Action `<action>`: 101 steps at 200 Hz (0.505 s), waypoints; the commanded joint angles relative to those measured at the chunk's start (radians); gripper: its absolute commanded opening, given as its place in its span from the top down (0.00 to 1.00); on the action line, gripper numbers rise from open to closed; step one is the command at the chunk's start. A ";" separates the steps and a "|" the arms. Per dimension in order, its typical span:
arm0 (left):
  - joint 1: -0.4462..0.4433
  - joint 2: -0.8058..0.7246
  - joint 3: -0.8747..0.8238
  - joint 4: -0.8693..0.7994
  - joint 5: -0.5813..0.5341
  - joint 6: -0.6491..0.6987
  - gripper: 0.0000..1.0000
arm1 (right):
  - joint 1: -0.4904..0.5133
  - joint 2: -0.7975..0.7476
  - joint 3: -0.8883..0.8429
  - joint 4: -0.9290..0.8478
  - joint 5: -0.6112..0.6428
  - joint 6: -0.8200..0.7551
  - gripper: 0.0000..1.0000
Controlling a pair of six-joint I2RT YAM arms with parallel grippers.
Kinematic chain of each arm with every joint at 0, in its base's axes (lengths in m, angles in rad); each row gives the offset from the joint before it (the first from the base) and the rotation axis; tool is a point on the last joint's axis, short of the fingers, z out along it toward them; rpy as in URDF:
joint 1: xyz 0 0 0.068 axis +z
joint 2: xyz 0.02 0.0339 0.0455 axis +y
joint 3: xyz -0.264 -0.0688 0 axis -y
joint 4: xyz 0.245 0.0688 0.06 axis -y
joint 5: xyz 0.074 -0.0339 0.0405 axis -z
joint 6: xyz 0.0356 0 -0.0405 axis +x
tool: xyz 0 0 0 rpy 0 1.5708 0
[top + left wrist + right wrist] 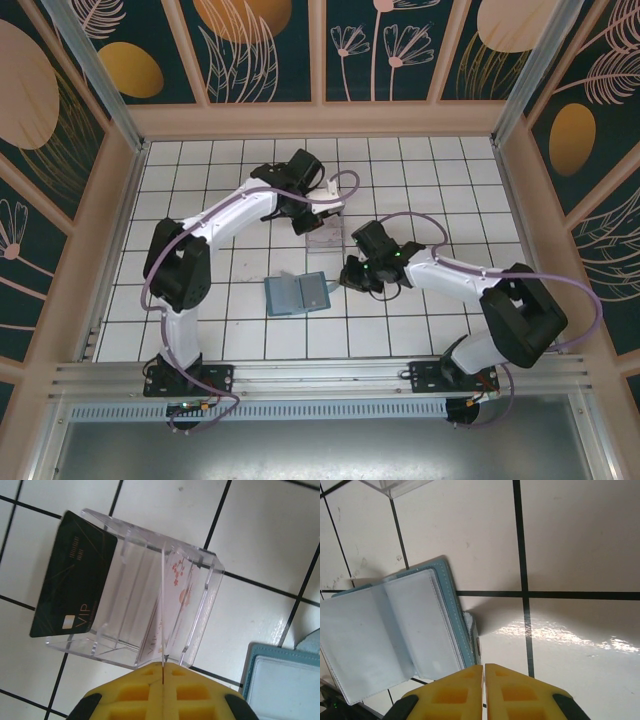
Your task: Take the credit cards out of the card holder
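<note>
Right, my left pincer (163, 669) pinches the pale flowered card (176, 592) in the clear plastic box (212, 575). My right pincer (484, 669), closed and empty, hovers beside the open teal card holder (395, 630) at the middle of the table (400, 330). A snag could tip the box.

Matt card holder (447, 595), glossy tiles (580, 535)

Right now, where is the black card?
In the left wrist view, the black card lies at the clear plastic box's left end, upper left of the left gripper.
</note>
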State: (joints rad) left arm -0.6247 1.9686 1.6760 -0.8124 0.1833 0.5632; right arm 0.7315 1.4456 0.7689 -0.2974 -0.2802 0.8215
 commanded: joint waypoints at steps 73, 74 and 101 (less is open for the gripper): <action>0.000 0.135 0.140 -0.216 0.014 0.213 1.00 | -0.034 -0.059 -0.036 -0.032 0.026 0.005 0.89; 0.000 0.138 0.141 -0.217 0.013 0.213 1.00 | -0.035 -0.058 -0.036 -0.033 0.026 0.004 0.89; 0.000 0.195 0.198 -0.257 0.003 0.222 1.00 | -0.037 -0.062 -0.037 -0.034 0.024 0.001 0.89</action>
State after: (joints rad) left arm -0.6254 2.1059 1.8183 -0.9821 0.1829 0.7387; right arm 0.7010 1.4109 0.7483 -0.3050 -0.2775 0.8215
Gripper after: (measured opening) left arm 0.065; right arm 0.109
